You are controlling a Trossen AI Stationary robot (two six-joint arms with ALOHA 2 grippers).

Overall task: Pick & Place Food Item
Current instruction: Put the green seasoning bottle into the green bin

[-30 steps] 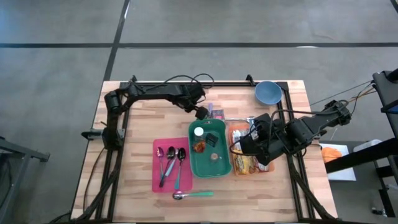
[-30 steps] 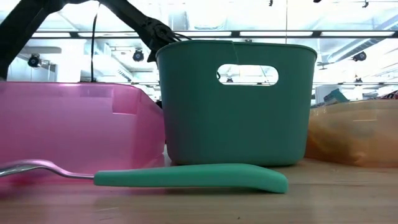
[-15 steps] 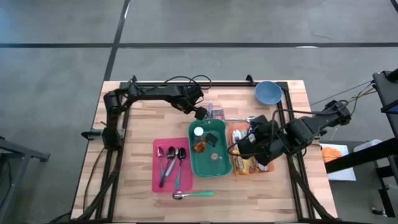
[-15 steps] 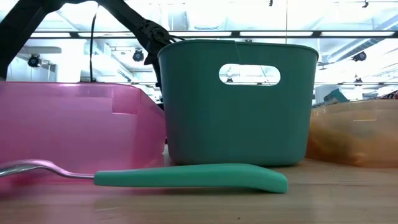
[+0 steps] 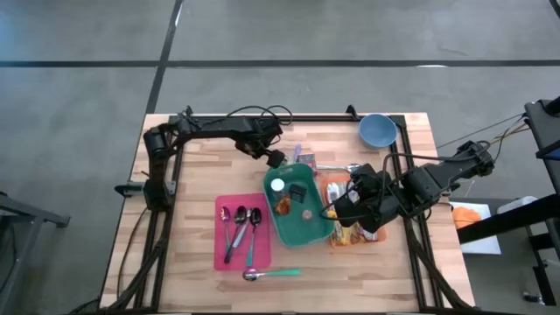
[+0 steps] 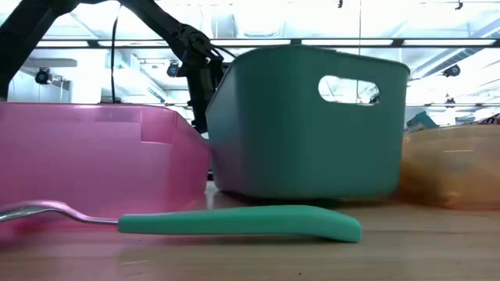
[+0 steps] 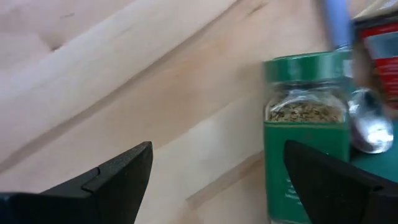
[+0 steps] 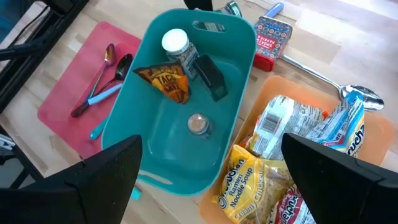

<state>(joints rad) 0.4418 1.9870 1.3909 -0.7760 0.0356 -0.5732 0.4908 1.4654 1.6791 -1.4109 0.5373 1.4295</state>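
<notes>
Four items already lie in the teal bin (image 8: 180, 118): a white-lidded jar (image 8: 176, 43), a dark snack packet (image 8: 169, 82), a small black box (image 8: 210, 76) and a little round-lidded jar (image 8: 198, 124). So part of the sorting looks done, as far as these views tell.

More food waits outside. The orange tray (image 8: 273, 87) just beside the bin holds several noodle packets (image 8: 258, 186), and a red tin (image 8: 270, 34) stands on the surface near the bin's far end. A green-capped spice jar (image 7: 305, 118) lies on its side on the surface beside a spoon (image 7: 367, 127).

The left gripper (image 7: 217, 171) hangs with its jaws wide and empty, facing the spice jar, near the bin's far corner. The right gripper (image 8: 211, 168) hovers above the bin and orange tray, jaws also wide, holding nothing.

The bin sits turned at an angle on the surface, between the pink tray (image 5: 229, 254) of spoons and the orange tray. My judgement: the task is midway, with the spice jar the likely next pick.
</notes>
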